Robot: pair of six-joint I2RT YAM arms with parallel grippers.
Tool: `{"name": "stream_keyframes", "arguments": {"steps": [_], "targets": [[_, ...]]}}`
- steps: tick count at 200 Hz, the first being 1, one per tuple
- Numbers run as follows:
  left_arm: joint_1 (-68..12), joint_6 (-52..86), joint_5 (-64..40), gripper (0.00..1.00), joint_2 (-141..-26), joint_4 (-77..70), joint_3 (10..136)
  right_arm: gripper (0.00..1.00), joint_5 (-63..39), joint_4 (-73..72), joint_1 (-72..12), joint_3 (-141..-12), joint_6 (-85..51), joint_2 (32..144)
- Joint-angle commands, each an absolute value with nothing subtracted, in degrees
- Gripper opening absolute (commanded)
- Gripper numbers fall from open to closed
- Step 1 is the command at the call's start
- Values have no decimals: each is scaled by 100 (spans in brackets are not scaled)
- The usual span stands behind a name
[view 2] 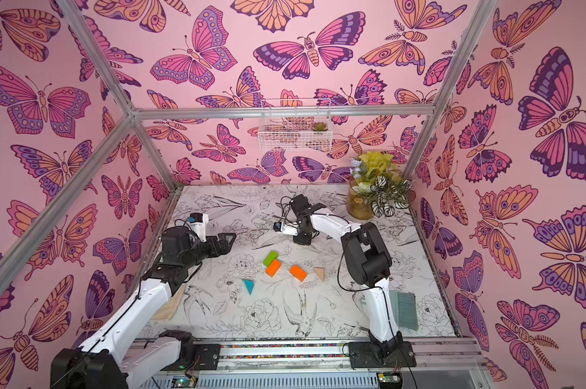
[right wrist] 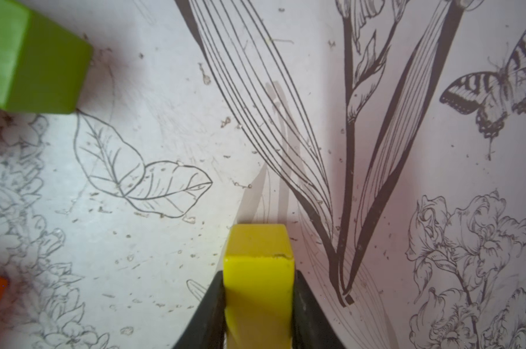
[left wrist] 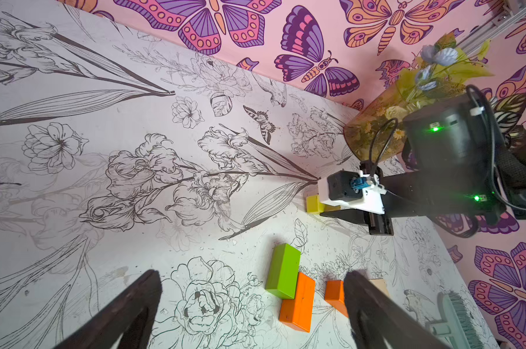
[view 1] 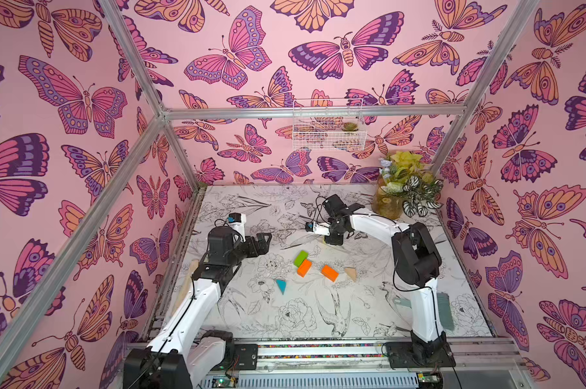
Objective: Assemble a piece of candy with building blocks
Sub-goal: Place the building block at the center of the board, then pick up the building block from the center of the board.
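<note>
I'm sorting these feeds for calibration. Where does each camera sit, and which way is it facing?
Both top views: high over the near edge, looking down at the table, the blocks, the left gripper and the right gripper.
Left wrist: behind the left gripper, looking across the table between its open fingers toward the right gripper.
Right wrist: behind the right gripper, looking down close at the table; its fingers clamp the yellow brick.
Shared: the green brick shows in every view.
</note>
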State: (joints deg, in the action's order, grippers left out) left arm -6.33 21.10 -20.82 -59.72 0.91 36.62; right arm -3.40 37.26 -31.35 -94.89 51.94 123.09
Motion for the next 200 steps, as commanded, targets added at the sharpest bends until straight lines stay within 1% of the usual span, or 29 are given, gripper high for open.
{"name": "stream_keyframes", "arguments": {"steps": [1,18,42,48,57,83,107,126,161,182,200], "targets": [[-606,2127,-1979,97,-5961,-23,3534,27,-324,4019,-3192,-9598,5292,12423],[-598,2102,-1961,97,-5959,-25,3516,39,-360,4015,-3190,-9600,5242,12419],[-600,2092,-1950,97,-6009,-50,3520,42,-393,3982,-3190,-9636,5147,12397],[-600,2093,-1958,97,-6028,-60,3520,47,-412,3950,-3190,-9638,5106,12363],[-601,2095,-1973,97,-6062,-74,3533,49,-439,3868,-3190,-9617,5066,12292],[-600,2109,-2045,97,-6151,-134,3576,51,-276,3356,-3190,-9404,4907,11808],[-600,2109,-2079,97,-6196,-176,3612,53,144,2526,-3245,-8833,4681,10971],[-600,2113,-2093,97,-6247,-207,3630,53,415,2240,-3526,-8312,4379,10287],[-599,2121,-2160,97,-6380,-246,3672,52,282,2428,-4230,-7314,3645,9552],[-602,2136,-2183,97,-6407,-254,3691,51,102,2779,-4507,-6926,3175,9465],[-604,2145,-2186,97,-6414,-264,3686,51,43,3075,-4579,-6750,2869,9476]]}}
